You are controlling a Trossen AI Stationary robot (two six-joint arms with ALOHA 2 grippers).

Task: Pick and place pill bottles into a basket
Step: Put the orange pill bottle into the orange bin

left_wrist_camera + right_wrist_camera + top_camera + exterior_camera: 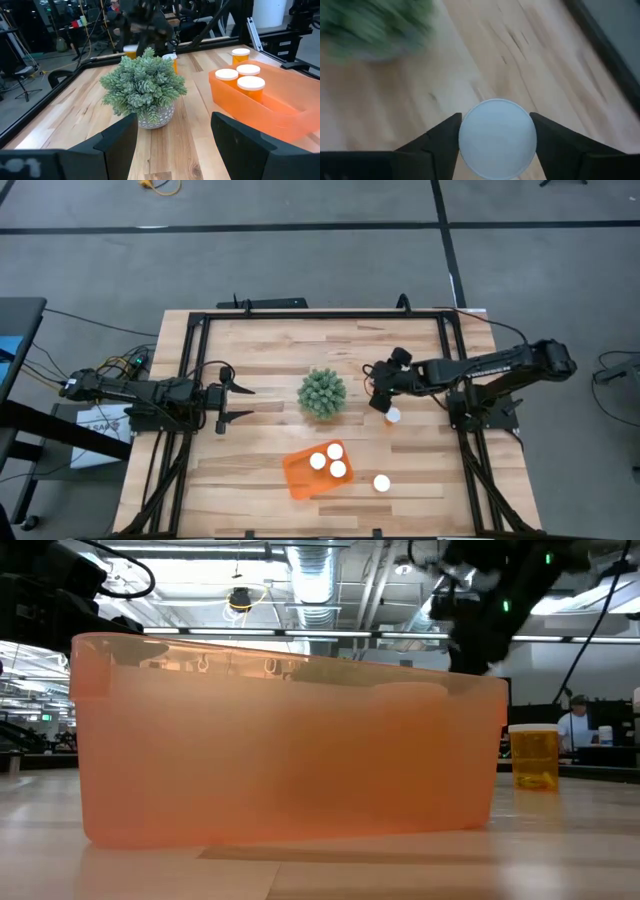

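Observation:
The orange basket [300, 476] lies near the table's front, with three white-capped pill bottles [329, 460] standing in it. It fills the low view [290, 760]. One bottle [381, 482] stands on the table to the basket's right and also shows in the low view [533, 755]. My right gripper [387, 404] is right of the green plant [322, 393], shut on another bottle [496, 131]. My left gripper [245, 404] is open and empty left of the plant, raised above the table [172, 125]. My right gripper has the bottle's round white cap [470, 131] between its two fingers, one finger on each side of the cap. The fingers come from above, pointing down. The cap hides the bottle's body, so I cannot tell whether it stands on the table or is lifted.
The potted spiky plant [144, 87] stands at the table's middle, between the two grippers. A black frame [320, 314] runs along the table's edges. Bare wood lies between the plant and the basket.

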